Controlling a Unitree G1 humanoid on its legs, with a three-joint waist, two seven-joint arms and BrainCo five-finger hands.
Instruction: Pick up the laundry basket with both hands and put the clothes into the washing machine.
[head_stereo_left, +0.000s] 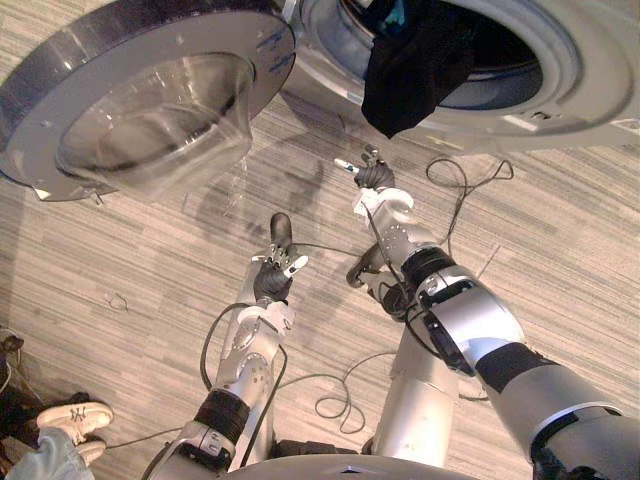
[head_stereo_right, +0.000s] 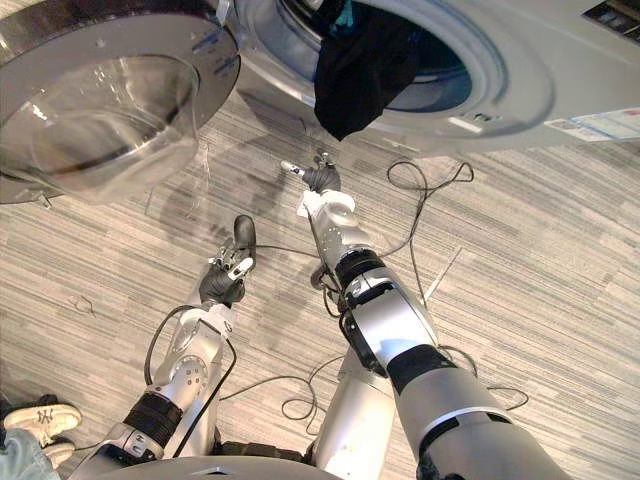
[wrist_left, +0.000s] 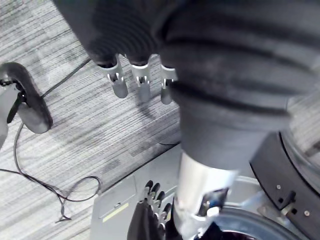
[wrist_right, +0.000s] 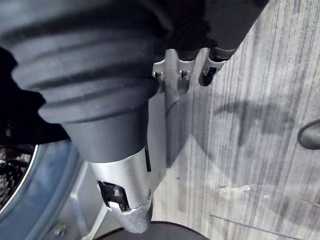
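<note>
A black cloth (head_stereo_left: 410, 70) hangs from the washing machine (head_stereo_left: 590, 60), its top cut off. I see my left hand (head_stereo_left: 272, 280) and right hand (head_stereo_left: 375, 177) loose and empty.

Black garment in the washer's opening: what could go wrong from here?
1. The black cloth garment hangs out over the rim of the silver-grey washing machine. It may slip onto the striped grey floor, or get caught if the door shuts.
2. The round glass-windowed door stands open ahead of the left hand, so a raised arm could strike it.
The right hand, near the garment, holds nothing.
</note>
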